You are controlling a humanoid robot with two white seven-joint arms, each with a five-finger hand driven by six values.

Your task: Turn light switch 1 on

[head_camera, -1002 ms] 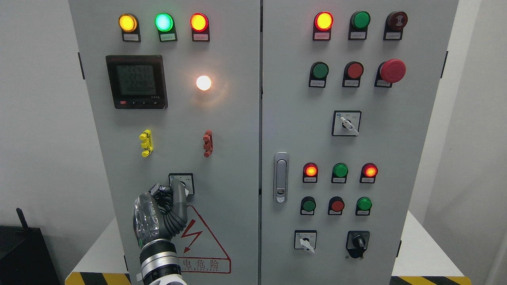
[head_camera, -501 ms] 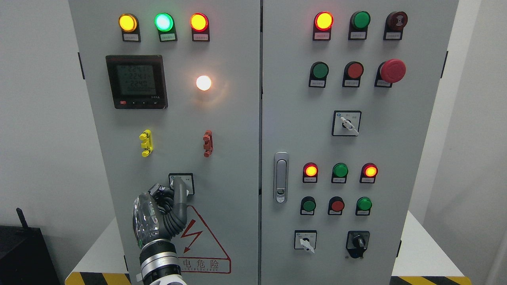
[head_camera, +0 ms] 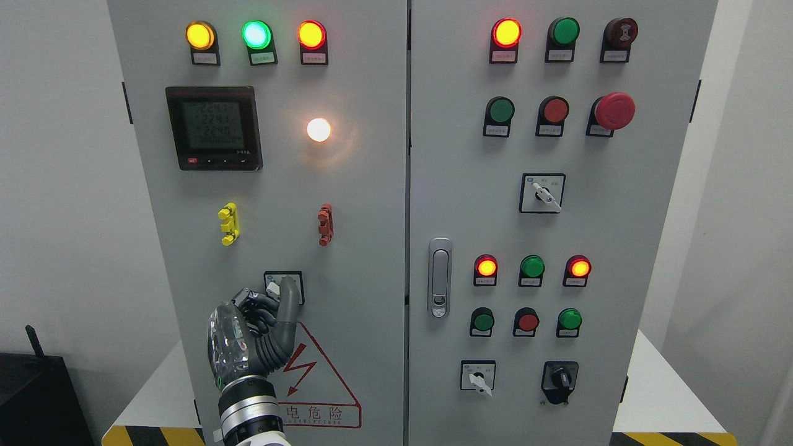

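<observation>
Finger (head_camera: 287, 291) shifted right, switch (head_camera: 284, 287) part-hidden

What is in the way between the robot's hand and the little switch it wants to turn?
Nothing visible. The left hand is already at the switch on the left cabinet door, one raised finger against its knob, the other fingers curled below.

— What is the cabinet (head_camera: 396, 204) standing on?
— A white table (head_camera: 657, 396), bare at the lower left and lower right, with a yellow-and-black hazard stripe (head_camera: 669, 438) along its front edge.
— Anything else resting there?
— Only the grey two-door cabinet — it fills the middle, and its base hides most of the top.
</observation>
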